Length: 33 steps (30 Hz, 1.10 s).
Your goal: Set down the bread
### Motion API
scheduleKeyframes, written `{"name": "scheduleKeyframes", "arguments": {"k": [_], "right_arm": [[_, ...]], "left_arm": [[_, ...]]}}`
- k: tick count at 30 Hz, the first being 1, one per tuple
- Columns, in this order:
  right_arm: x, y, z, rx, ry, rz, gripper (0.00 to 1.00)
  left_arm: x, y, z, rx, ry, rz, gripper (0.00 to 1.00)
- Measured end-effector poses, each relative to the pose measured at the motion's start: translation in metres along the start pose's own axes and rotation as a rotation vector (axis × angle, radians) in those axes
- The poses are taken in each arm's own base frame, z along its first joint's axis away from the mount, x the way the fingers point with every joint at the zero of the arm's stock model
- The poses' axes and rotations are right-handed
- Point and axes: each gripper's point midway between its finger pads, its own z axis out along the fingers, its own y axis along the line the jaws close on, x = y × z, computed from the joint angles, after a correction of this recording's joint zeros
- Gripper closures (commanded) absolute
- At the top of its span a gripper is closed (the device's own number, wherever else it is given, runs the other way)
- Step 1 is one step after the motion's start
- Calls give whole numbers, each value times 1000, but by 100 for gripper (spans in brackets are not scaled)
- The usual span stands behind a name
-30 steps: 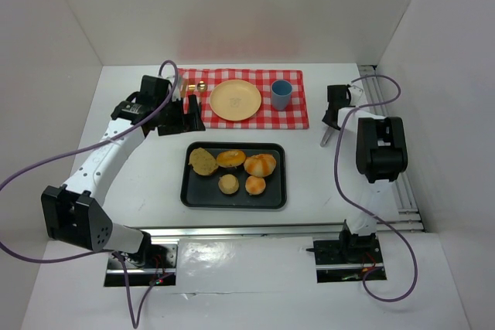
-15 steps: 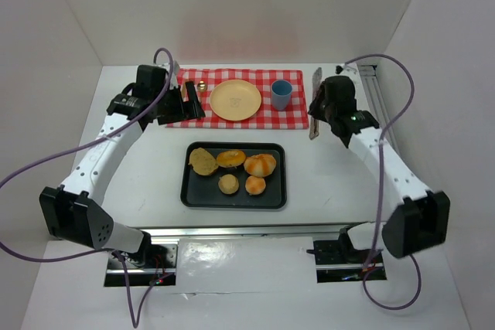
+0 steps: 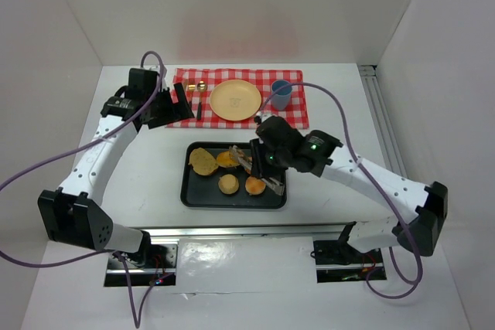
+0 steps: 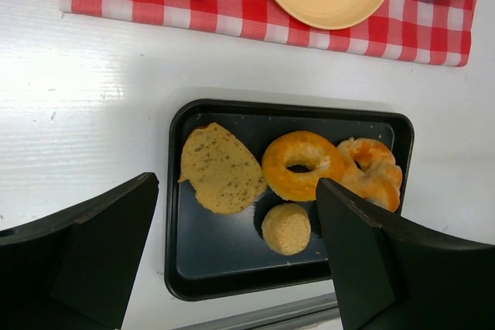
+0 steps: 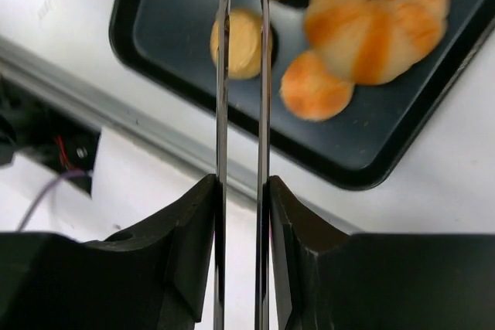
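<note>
Tongs (image 5: 223,75), thin silver metal, sit pinched in right claw (image 5: 241,185) over black rectangular tray (image 5: 174,36) of golden bread rolls (image 5: 377,21), tips maybe touching one; left claw (image 4: 236,187) gapes wide, empty.

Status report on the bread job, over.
Left gripper open, empty, by the checked cloth. Right gripper shut on tongs, tips at the bread, no piece lifted. Five pieces on tray; plate bare.

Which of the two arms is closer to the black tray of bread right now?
Right. The right gripper holds tongs over the tray; the left gripper hovers beyond its far left corner, by the checked cloth.
</note>
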Motion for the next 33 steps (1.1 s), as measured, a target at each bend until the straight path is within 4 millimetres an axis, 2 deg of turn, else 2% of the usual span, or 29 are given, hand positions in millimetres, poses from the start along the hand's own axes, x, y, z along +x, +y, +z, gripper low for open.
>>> {"name": "scheduleKeyframes", "arguments": {"k": [3, 8, 13, 19, 24, 33], "right_arm": [[16, 15, 7, 15, 79, -41, 58], [27, 11, 9, 59, 134, -31, 47], [24, 15, 10, 76, 141, -16, 40], [22, 18, 14, 88, 141, 23, 40], [19, 18, 16, 93, 133, 52, 36], [19, 12, 33, 126, 152, 84, 33]], "left_arm": [[2, 7, -2, -15, 2, -13, 4], [4, 9, -8, -16, -10, -30, 4], [10, 13, -9, -22, -3, -36, 4], [17, 16, -7, -31, 16, -38, 4], [17, 16, -7, -31, 16, -37, 4], [19, 21, -6, -40, 21, -43, 4]]}}
